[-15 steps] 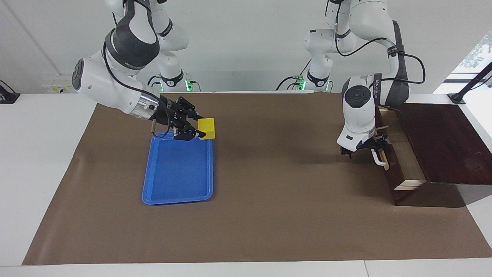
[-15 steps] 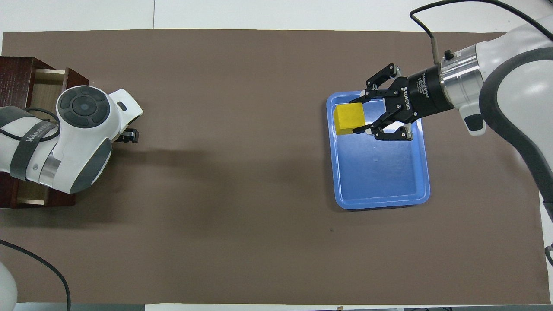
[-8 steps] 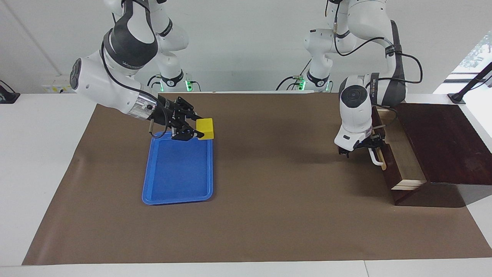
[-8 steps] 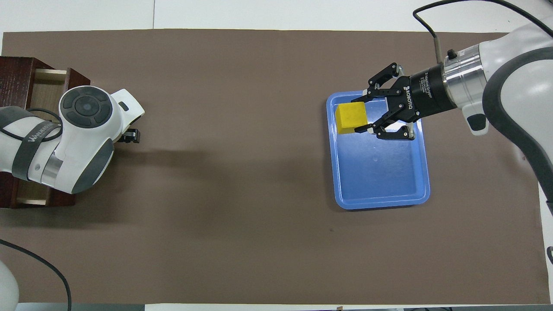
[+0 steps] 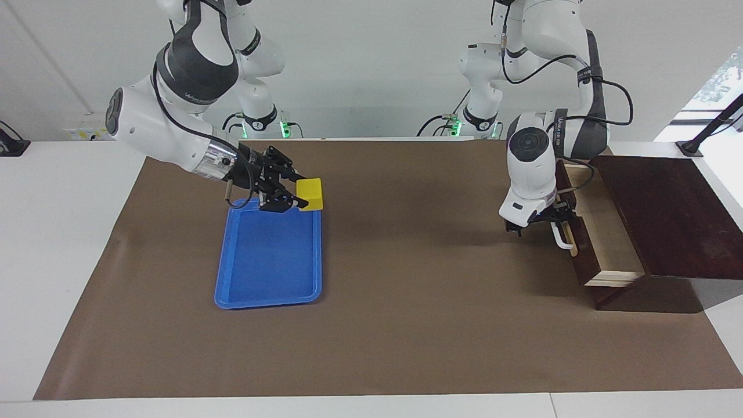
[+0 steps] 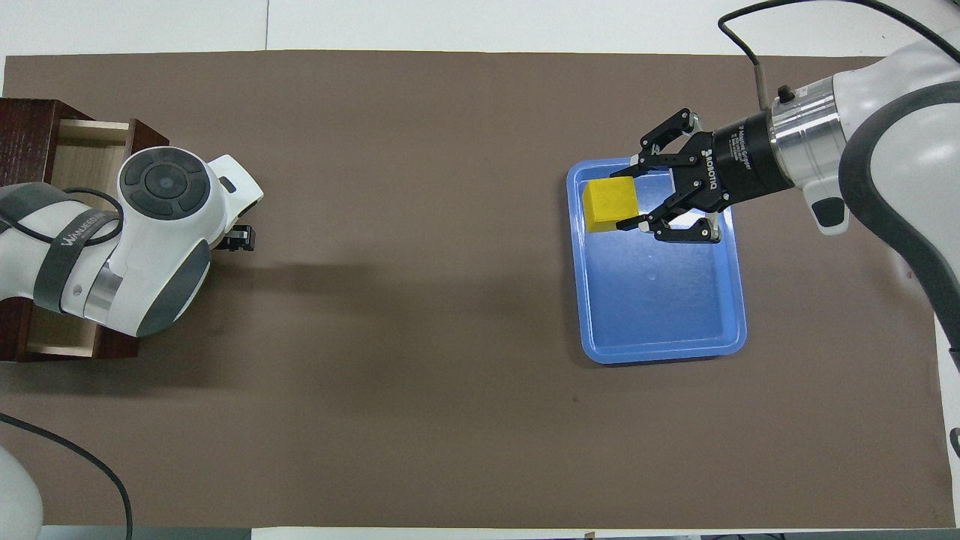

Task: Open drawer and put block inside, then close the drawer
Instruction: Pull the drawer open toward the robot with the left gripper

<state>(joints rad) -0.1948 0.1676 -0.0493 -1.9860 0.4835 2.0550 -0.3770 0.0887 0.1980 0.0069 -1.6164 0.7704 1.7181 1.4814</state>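
Note:
My right gripper [image 5: 302, 197] [image 6: 628, 198] is shut on the yellow block [image 5: 310, 193] [image 6: 610, 204] and holds it in the air over a corner of the blue tray [image 5: 267, 261] [image 6: 660, 300]. The dark wooden drawer [image 5: 582, 255] [image 6: 82, 146] stands partly pulled out of its dark box [image 5: 667, 215] [image 6: 26, 127], and its pale inside shows. My left gripper [image 5: 551, 223] [image 6: 238, 240] is open at the drawer's white handle [image 5: 562, 238]. The left wrist hides most of the handle from overhead.
A brown mat [image 5: 418, 325] covers the table between the tray and the drawer. The tray lies toward the right arm's end and holds nothing else. The box sits at the left arm's end, by the mat's edge.
The drawer has slid farther out of its box toward the table's middle, together with my left gripper. My right gripper with the block has stayed at the same height and barely shifted.

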